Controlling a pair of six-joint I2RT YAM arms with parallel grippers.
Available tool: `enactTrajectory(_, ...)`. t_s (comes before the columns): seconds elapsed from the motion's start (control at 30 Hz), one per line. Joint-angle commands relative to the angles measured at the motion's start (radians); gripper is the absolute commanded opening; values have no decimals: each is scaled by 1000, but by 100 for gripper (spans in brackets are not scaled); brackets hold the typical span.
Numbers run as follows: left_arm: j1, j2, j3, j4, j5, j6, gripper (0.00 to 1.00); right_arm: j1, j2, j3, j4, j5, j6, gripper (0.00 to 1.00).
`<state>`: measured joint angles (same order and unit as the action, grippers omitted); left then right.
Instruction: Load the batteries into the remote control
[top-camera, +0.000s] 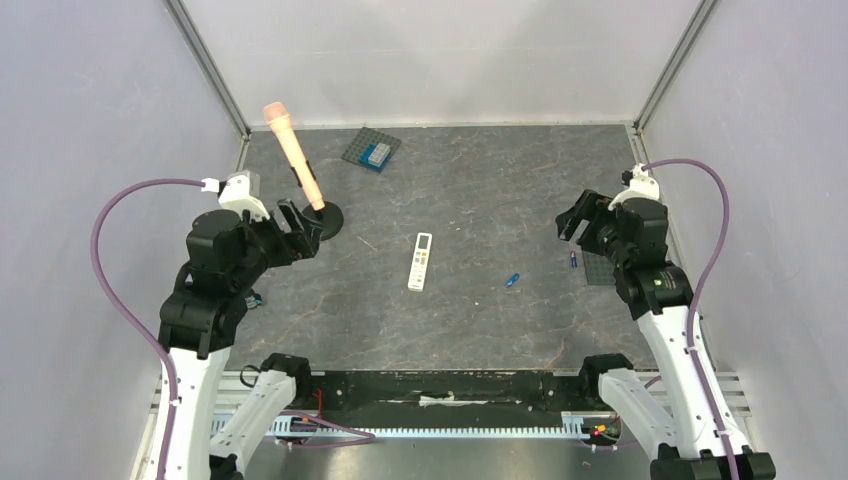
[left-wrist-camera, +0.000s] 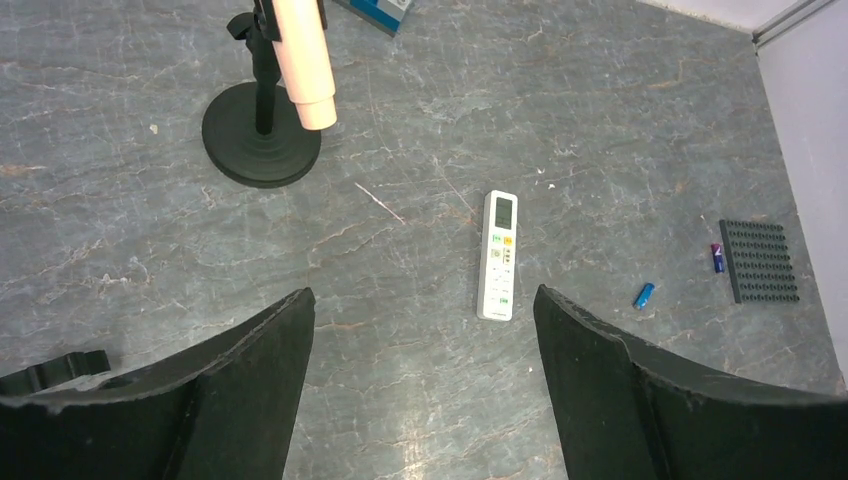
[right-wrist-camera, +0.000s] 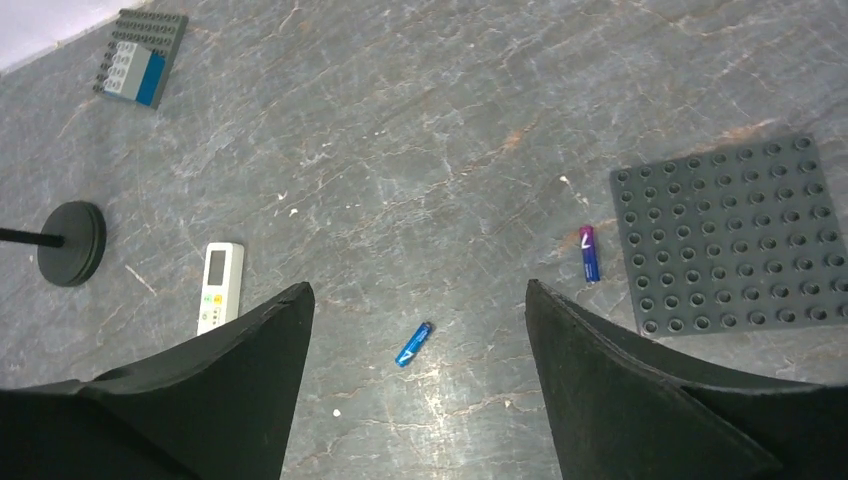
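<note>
Left pincer (left-wrist-camera: 424, 300): wide, empty.
Right pincer (right-wrist-camera: 420, 290): wide, empty.
Batteries (right-wrist-camera: 413, 344): loose just ahead of it; a skewed pinch could roll them.

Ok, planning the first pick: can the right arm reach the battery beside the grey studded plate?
Probably yes. The battery lies bare on the table, clear of the grey studded plate, and the right pincer hovers open nearby; the plate may crowd one finger.

battery (right-wrist-camera: 590, 253) (blue) beside studded plate (right-wrist-camera: 730, 235)
</note>
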<state>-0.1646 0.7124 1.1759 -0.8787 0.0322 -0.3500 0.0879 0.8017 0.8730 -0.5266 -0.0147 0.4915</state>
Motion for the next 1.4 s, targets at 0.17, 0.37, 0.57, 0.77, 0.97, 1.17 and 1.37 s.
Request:
enactTrajectory(0.17, 5, -43, -102, 172, 184, 45, 88, 0, -69, -44, 74, 18, 43, 87)
enactTrajectory(0.37, 4, -8, -213, 297, 446, -32, 85, -1, -59, -86, 69, -107, 15, 84)
enactTrajectory(0.57, -96, 12, -332, 399, 419, -137, 82, 0, -58, -148, 60, -131, 32, 82)
enactTrajectory(0.77, -418, 172, -361, 422, 31, -178, 78, 1, -82, -238, 95, -171, 81, 81)
enactTrajectory(0.97, -593, 443, -325, 499, -249, -190, 76, 1, -99, -298, 102, -186, 90, 81)
enactTrajectory(1.17, -640, 717, -239, 577, -302, -134, 76, 1, -106, -325, 98, -202, 60, 83)
enactTrajectory(1.37, -642, 896, -183, 640, -302, -109, 76, 0, -83, -339, 97, -219, 47, 83)
